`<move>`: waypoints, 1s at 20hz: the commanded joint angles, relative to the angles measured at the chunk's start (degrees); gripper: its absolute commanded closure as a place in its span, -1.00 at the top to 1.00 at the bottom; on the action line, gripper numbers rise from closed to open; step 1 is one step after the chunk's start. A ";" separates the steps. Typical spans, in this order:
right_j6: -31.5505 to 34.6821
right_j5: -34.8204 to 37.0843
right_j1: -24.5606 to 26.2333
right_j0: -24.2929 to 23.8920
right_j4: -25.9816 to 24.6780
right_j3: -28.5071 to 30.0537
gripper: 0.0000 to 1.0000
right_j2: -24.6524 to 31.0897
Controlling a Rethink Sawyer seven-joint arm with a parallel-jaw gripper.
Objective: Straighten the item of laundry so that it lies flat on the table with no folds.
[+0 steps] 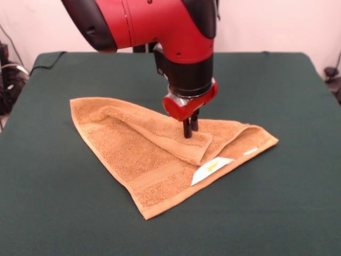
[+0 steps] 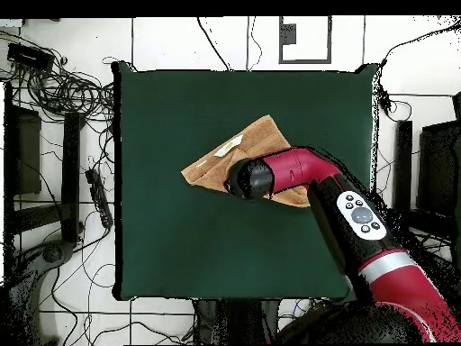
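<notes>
End effector [image 1: 189, 130] closed, pinching a raised fold of the folded towel [image 1: 144, 154] on the table [image 1: 53, 213].

An orange-tan towel [image 1: 144, 154] lies folded into a rough triangle mid-table [image 1: 277, 202], its white label [image 1: 211, 170] showing.

You have an orange-tan terry towel [image 1: 144, 154] with woven border bands and a yellow-marked white label [image 1: 211, 169] on the dark green cloth desk [image 1: 64, 213]; red-and-black arm [image 1: 160, 26]

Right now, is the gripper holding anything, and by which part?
The gripper looks shut on the towel, pinching a fold of cloth on the flap folded over near its middle.
</notes>
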 commanded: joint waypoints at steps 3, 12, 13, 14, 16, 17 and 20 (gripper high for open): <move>1.97 1.67 -4.64 2.67 1.32 1.11 -1.00 -1.47; 3.76 5.83 -13.81 1.96 7.48 8.81 -1.00 -1.65; 3.39 6.30 -14.37 1.69 8.21 9.28 -1.00 -1.64; 2.99 6.45 -14.61 1.46 8.59 9.52 -1.00 -1.78; 2.28 6.69 -14.98 0.90 9.39 10.11 -1.00 -1.98; 2.09 6.73 -15.15 0.65 9.69 10.51 -1.00 -2.08; 1.51 6.86 -15.22 0.11 10.35 11.34 -1.00 -2.53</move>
